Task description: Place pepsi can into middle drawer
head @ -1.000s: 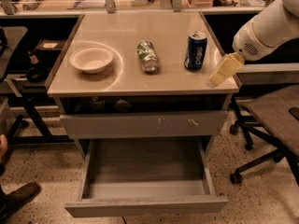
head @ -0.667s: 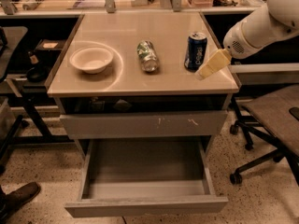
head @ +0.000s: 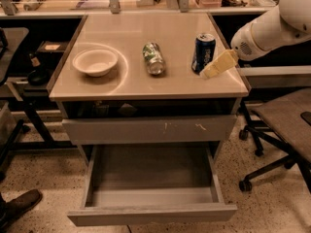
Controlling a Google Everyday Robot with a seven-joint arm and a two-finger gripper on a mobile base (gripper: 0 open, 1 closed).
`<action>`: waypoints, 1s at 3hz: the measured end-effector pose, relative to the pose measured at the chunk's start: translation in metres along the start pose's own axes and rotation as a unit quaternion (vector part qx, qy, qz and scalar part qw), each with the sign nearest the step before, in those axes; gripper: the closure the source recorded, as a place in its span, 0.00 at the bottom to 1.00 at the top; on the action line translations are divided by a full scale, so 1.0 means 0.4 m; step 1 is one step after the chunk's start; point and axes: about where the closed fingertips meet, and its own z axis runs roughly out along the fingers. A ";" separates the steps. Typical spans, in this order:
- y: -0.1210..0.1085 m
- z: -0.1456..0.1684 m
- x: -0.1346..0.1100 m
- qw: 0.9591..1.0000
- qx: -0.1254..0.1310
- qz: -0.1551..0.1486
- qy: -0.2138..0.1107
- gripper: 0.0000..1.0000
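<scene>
The pepsi can [head: 203,52], dark blue with white lettering and a silver top, stands upright on the right part of the cabinet top [head: 146,81]. My gripper [head: 216,66], pale yellow at the end of a white arm, reaches in from the right and hovers just right of and in front of the can's lower half, very close to it. The middle drawer [head: 150,212] is pulled out low at the front, with a plain front and a grey inner tray that holds nothing.
A green-and-silver can [head: 153,58] lies on its side at the centre of the top. A white bowl [head: 95,61] sits at the left. A shut drawer front with white scuffs [head: 150,129] is above the open drawer. An office chair [head: 286,125] stands right, a shoe [head: 19,205] lower left.
My gripper has moved left toward the pepsi can, from near the top's right edge to right beside the can. The can and drawer have not moved.
</scene>
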 end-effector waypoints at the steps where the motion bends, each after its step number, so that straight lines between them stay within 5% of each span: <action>1: -0.018 0.050 -0.043 0.999 -0.011 0.015 -0.033 0.00; 3: -0.039 0.135 -0.086 0.996 -0.039 0.039 -0.064 0.00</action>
